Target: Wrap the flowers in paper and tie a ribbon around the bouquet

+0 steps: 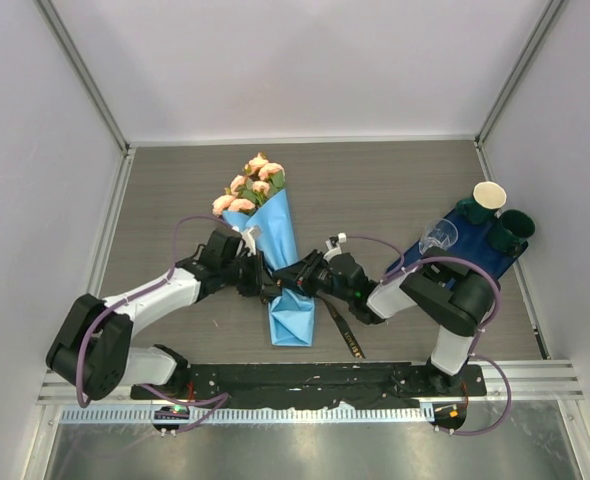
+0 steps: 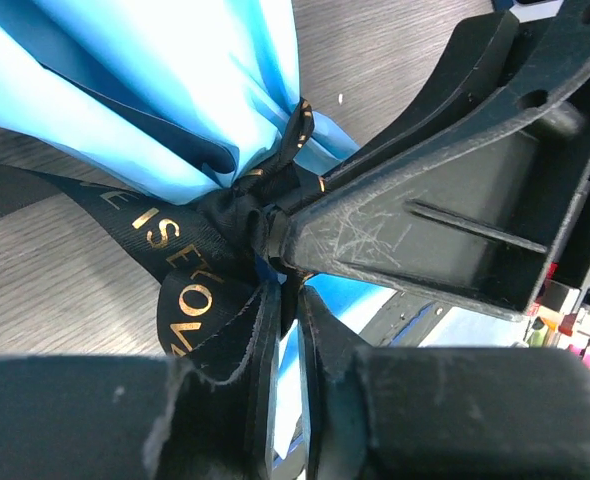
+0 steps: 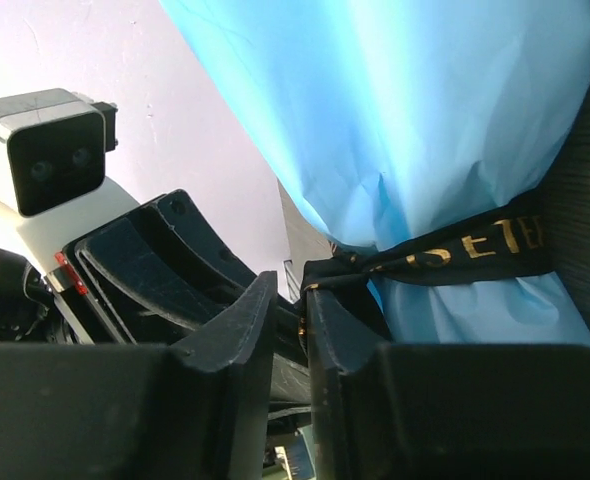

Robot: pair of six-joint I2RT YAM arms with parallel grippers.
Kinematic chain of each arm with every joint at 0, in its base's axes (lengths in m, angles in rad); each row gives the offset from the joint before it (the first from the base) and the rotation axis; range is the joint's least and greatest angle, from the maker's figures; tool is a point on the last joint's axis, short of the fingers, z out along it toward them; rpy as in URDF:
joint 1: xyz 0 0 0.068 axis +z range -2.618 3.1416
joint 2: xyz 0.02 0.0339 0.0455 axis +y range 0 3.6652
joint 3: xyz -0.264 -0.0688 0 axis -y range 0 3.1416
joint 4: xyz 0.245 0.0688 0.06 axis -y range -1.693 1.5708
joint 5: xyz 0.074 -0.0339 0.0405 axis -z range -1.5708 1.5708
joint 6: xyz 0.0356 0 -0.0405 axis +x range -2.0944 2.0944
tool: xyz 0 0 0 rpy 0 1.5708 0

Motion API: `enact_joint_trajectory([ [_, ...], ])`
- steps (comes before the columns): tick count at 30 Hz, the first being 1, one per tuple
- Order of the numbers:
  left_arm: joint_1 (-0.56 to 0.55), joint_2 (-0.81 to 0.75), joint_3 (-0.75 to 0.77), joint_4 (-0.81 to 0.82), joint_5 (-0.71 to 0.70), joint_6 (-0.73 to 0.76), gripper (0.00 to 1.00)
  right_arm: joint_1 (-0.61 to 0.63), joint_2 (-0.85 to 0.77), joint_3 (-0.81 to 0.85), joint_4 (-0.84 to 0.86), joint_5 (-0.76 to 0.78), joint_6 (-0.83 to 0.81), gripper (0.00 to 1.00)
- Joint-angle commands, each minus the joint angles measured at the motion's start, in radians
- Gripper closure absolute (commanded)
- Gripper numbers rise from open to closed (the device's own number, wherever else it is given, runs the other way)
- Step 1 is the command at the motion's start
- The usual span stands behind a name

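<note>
- So left gripper (image 2: 287, 300) is pinched on the ribbon (image 2: 160, 235), knot just ahead of its tips
- right gripper (image 3: 291, 290) closing on ribbon at its tip
- bouquet (image 1: 275, 228) lies between both grippers

Smooth paper (image 1: 280, 232) with a soft sheen. Woven cloth ribbon (image 2: 175, 250), glossy gold print. Matt woodgrain tabletop (image 1: 375, 190).
</note>
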Motion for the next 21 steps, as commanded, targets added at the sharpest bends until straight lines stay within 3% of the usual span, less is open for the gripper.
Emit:
enact_joint_trajectory([
  [1, -0.005, -0.045, -0.021, 0.01, 0.017, -0.008, 0.81, 0.005, 0.014, -0.006, 0.104, 0.057, 0.014, 0.84],
  [3, -0.005, -0.069, -0.018, -0.002, 0.016, -0.013, 0.78, 0.005, 0.031, -0.009, 0.119, 0.054, 0.023, 0.91],
  [4, -0.005, -0.081, -0.012, -0.012, 0.013, -0.016, 0.74, 0.005, 0.032, -0.012, 0.121, 0.052, 0.025, 0.99],
  [5, -0.005, -0.092, -0.006, -0.021, 0.01, -0.019, 0.73, 0.005, 0.035, -0.015, 0.124, 0.049, 0.028, 1.0],
  [15, 0.012, -0.249, 0.106, -0.222, -0.208, -0.05, 0.58, 0.005, 0.029, -0.058, 0.144, 0.049, 0.013, 1.0],
  [21, 0.016, -0.141, 0.164, -0.208, -0.202, -0.057, 0.62, 0.005, 0.025, -0.071, 0.177, 0.044, -0.003, 1.0],
])
